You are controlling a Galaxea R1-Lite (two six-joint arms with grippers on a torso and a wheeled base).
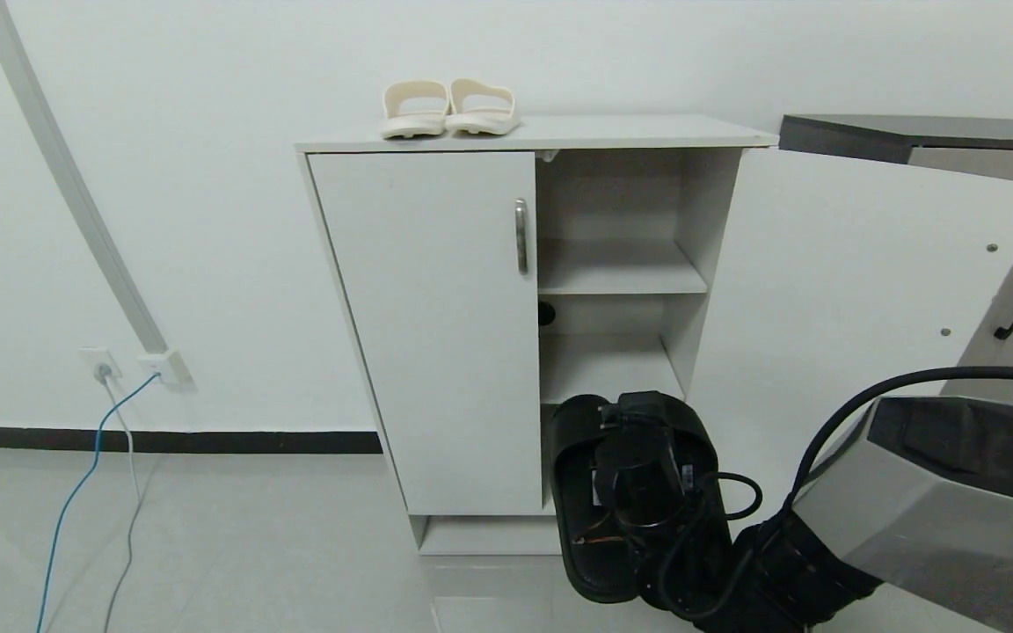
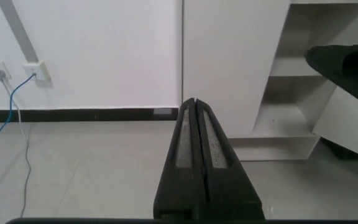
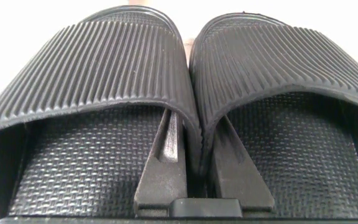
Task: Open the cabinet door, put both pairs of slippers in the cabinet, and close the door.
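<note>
With the door [image 1: 841,290] open, the right claw [image 3: 194,127] grips the black slippers [image 1: 573,492] low before the cabinet [image 1: 436,334], likely needing a push onto a lower shelf; the white pair [image 1: 449,110] sits on top, and the left claw [image 2: 195,115] is clenched empty.

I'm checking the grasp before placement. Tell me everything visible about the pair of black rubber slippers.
The pair of black rubber slippers sits side by side, clamped by the right gripper. Its fingers, one inside each slipper, pinch the inner strap edges together. The straps are wide, ribbed and matte, and the footbeds carry a woven texture. In the head view the toes point toward the lowest compartment of the open white cabinet.
</note>
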